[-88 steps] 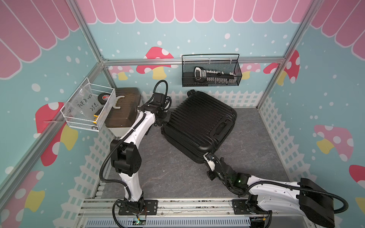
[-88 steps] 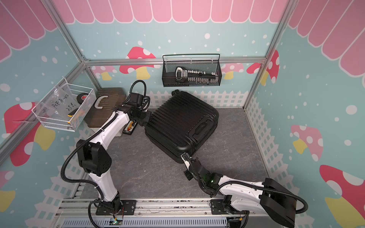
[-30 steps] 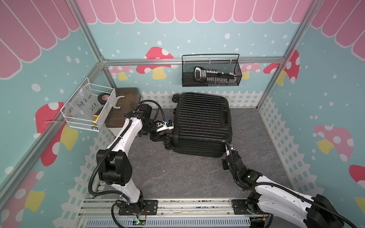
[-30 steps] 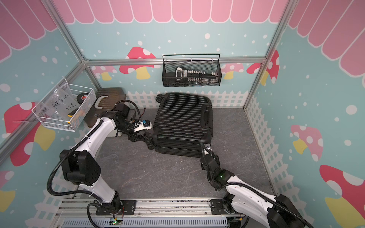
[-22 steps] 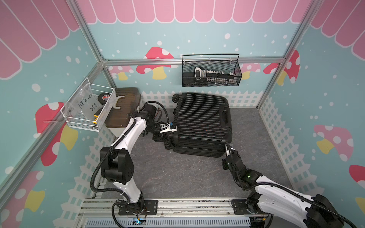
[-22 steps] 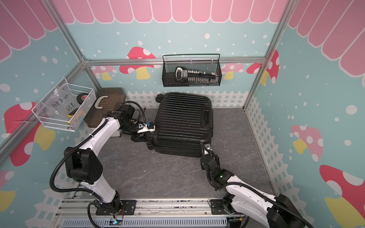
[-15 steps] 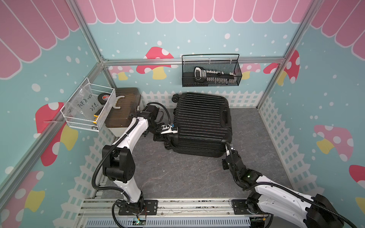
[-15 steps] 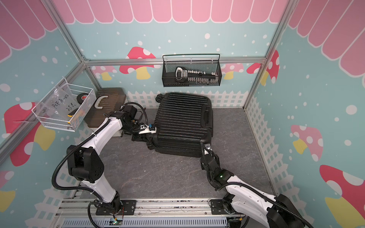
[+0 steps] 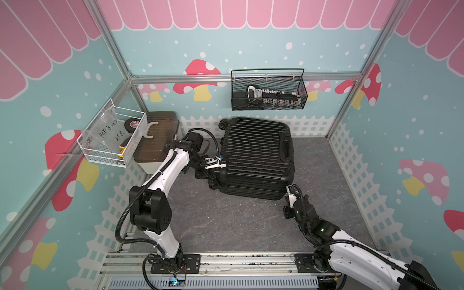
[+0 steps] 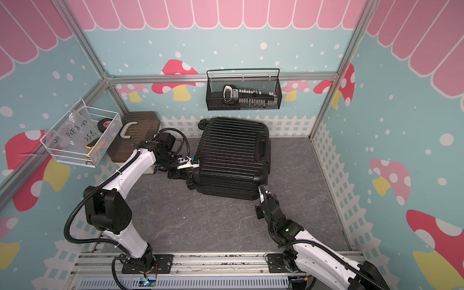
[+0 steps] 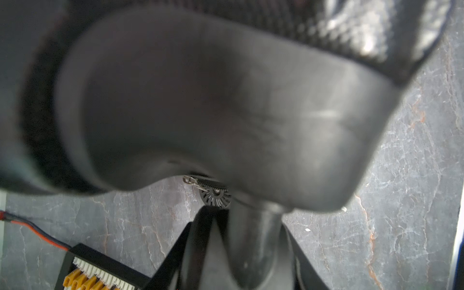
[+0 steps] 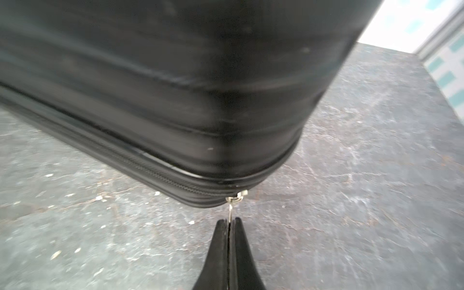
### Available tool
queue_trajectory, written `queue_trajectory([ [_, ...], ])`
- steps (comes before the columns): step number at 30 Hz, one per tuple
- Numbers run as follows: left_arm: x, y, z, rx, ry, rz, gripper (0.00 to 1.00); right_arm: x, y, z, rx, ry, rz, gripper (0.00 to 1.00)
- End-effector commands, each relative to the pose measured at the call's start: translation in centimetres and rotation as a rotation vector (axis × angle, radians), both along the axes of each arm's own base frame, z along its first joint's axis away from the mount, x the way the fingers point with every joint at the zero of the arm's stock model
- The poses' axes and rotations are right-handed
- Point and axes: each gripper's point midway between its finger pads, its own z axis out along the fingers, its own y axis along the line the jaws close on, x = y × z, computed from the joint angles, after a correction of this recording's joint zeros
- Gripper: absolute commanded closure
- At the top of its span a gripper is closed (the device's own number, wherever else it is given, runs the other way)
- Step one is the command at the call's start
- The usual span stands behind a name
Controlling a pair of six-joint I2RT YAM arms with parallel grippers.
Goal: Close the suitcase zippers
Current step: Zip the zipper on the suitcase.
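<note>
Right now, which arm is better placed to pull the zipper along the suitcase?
The right. The right gripper is shut on a zipper pull tab at the suitcase corner; the left gripper sits by a wheel, holding no tab visibly.

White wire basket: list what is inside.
A clear plastic bag with handwriting, a black tape roll, and a yellow-handled tool half hidden by the basket's mesh. Anything under the bag is covered.

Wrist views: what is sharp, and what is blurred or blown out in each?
Left wrist view: the suitcase fills the frame, close and out of focus; the floor, the small wheel with the zipper pull by it, and the black tray are crisp. Right wrist view: shell soft, the zipper pull and right hand sharp, far wall overexposed.
</note>
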Motion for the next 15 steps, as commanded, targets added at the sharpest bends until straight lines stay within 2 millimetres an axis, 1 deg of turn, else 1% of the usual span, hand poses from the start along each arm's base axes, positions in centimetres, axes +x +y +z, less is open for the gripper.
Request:
queue_trajectory([
  [1,6.0,1.0,4.2,-0.073,-0.158,0.327,0.83,-1.5,3.5,0.7,0.072,-0.007,0.207,1.0],
  [7,7.0,1.6,4.4,-0.07,-0.166,0.424,0.84,-2.3,5.1,0.8,0.089,0.005,0.313,1.0],
  [11,6.5,1.4,4.4,-0.089,-0.151,0.443,0.84,-2.2,5.8,1.1,0.108,-0.009,0.339,1.0],
  [15,5.6,0.8,4.4,-0.108,-0.133,0.494,0.84,-1.5,5.7,0.8,0.091,-0.005,0.31,1.0],
])
